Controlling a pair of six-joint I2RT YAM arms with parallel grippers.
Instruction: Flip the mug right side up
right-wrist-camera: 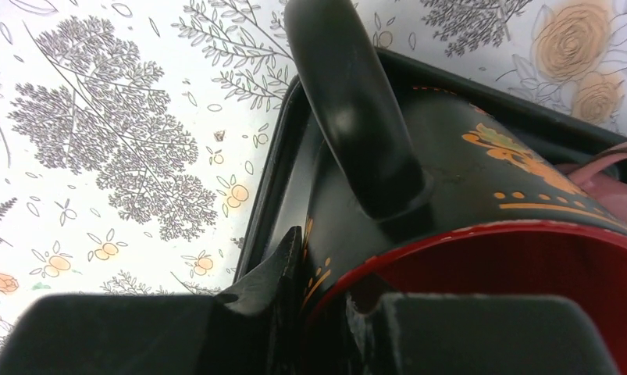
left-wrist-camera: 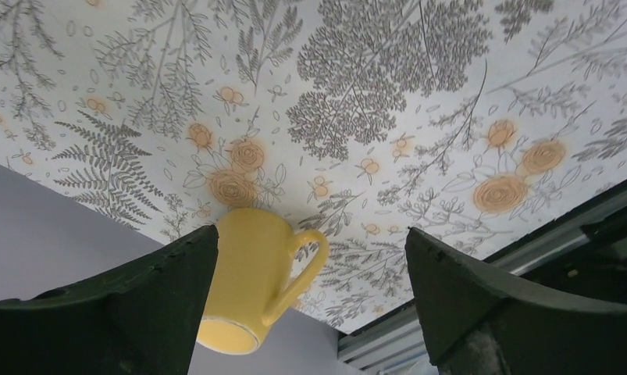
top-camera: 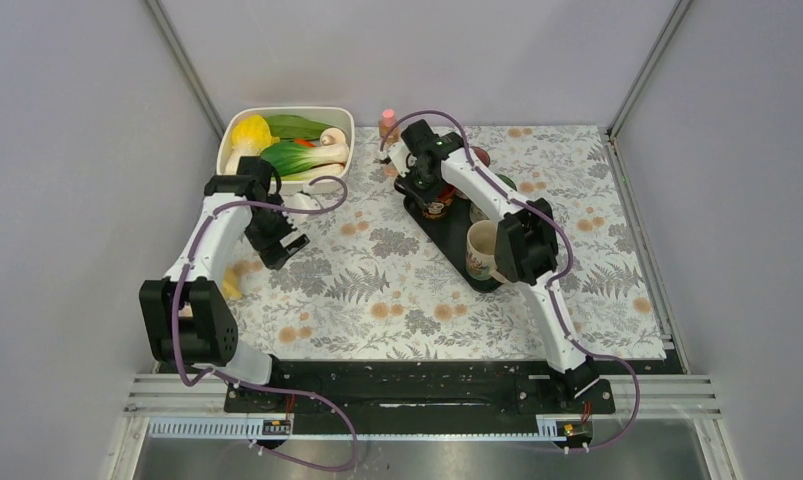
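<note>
**A:** From above, where's the black mug (top-camera: 438,209)?

**B:** At the far end of the tray (top-camera: 445,238), right of the bench (top-camera: 377,290) middle, under the right hand (top-camera: 432,198). A cream mug (top-camera: 480,250) sits on the same tray, nearer the arms. The left hand (top-camera: 280,243) hangs over the bench on the other side, well apart from the tray.

**A:** And the left wrist view?

**B:** That hand is spread wide with nothing in it. A yellow mug (left-wrist-camera: 244,273) stands on the bench beyond the fingers (left-wrist-camera: 138,312), touching neither.

**A:** Right wrist?

**B:** The right hand is clamped on the black mug. One finger (right-wrist-camera: 177,336) is outside and the other inside the red interior, pinching the rim (right-wrist-camera: 482,234) just beside the handle (right-wrist-camera: 349,101). The mouth faces the camera and the body runs away toward the tray. I can't tell whether it is fully upright.

**A:** How will it handle?

**B:** My guess is that it's glazed, stiff, slick, and fairly heavy for a rim pinch. It could swivel in the grip, or chip if it drops on the tray. The rim next to the handle looks a fair hold. I'd lower it slowly and release only once the base sits flat.
</note>
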